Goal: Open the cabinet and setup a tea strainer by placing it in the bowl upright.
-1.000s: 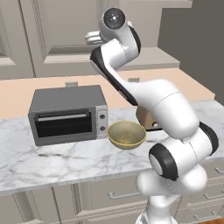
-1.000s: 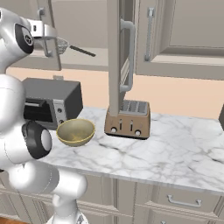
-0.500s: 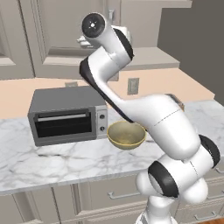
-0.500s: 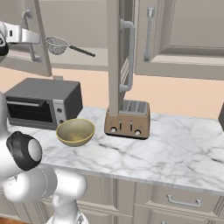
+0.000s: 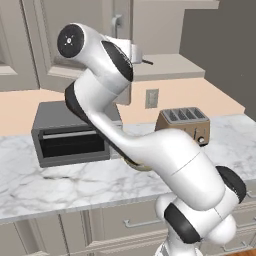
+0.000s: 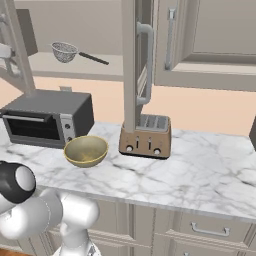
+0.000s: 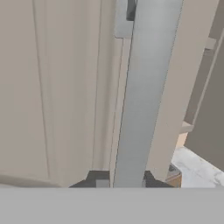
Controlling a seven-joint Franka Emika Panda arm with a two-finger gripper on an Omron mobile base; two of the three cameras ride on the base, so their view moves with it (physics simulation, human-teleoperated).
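- Taupe-grey panelling marks the cabinet (image 6: 210,45); one of its doors (image 6: 131,60) stands swung out edge-on in the right base view, its long silver bar handle (image 6: 148,62) facing right.
- In the hand view the fingers (image 7: 121,181) are pinched tight on a silver bar handle (image 7: 144,96) that runs up the middle of the picture, with a panelled door (image 7: 52,87) just to its left.
- The tea strainer (image 6: 65,51), a grey mesh cup with a thin dark handle, lies on the pale shelf (image 6: 75,65) inside the open cabinet.
- The yellowish-olive bowl (image 6: 86,150) sits on the marble surface (image 6: 200,165), just in front of the dark toaster oven (image 6: 47,117) and near the brown toaster (image 6: 146,136).
- In the left base view the white arm (image 5: 100,90) reaches up to the cabinet and hides most of the bowl; the toaster (image 5: 184,122) stands to its right, the toaster oven (image 5: 70,135) to its left.
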